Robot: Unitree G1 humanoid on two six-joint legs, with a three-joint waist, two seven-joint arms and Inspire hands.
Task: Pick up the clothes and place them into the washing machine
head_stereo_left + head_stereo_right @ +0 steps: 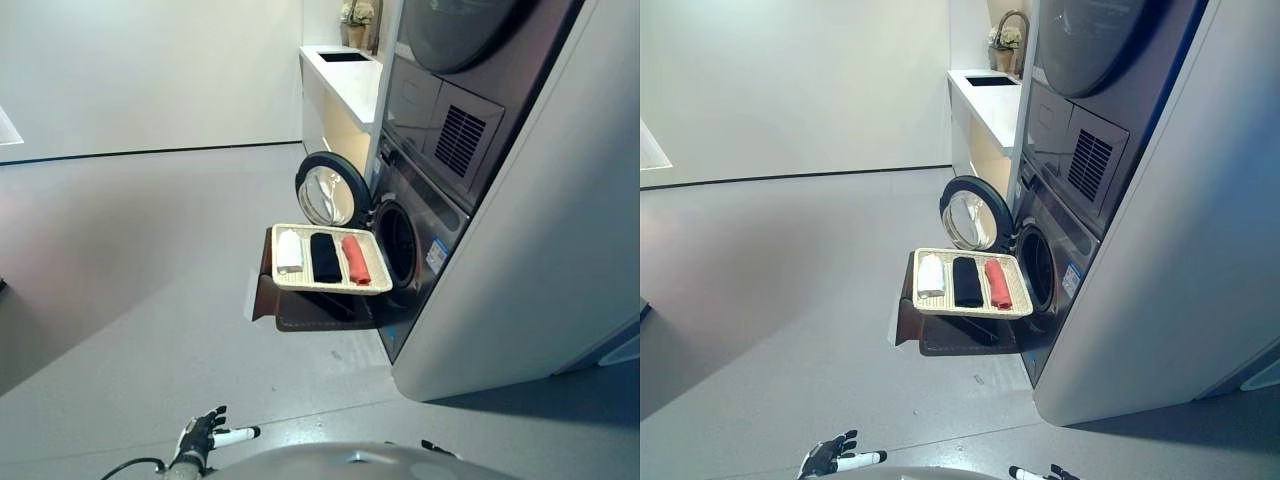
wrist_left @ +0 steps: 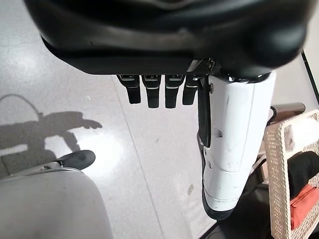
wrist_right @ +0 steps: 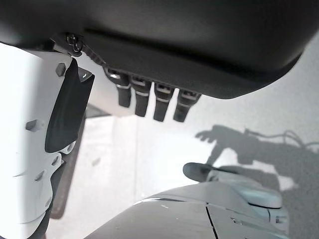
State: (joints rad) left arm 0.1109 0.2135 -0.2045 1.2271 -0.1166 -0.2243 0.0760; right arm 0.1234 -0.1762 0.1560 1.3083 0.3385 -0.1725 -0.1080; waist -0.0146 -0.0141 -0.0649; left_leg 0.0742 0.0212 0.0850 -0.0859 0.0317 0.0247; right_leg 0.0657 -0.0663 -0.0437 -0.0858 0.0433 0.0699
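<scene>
Three rolled clothes lie side by side in a woven tray (image 1: 282, 283): a white one (image 1: 289, 250), a black one (image 1: 325, 256) and a red one (image 1: 355, 259). The tray rests on a brown stand (image 1: 300, 312) right in front of the washing machine's drum opening (image 1: 398, 240), whose round door (image 1: 330, 190) is swung open to the left. My left hand (image 1: 200, 435) hangs low and well short of the tray, open and holding nothing. My right hand (image 1: 1035, 472) shows at the bottom edge, open and also holding nothing. The left wrist view catches the tray's rim (image 2: 279, 164) with the red cloth (image 2: 305, 206).
A second machine (image 1: 450, 30) is stacked above the washer in a tall grey cabinet (image 1: 540, 250). Behind it runs a white counter with a sink (image 1: 345, 70) and a potted plant (image 1: 355, 15). Wide grey floor (image 1: 130, 260) stretches to the left.
</scene>
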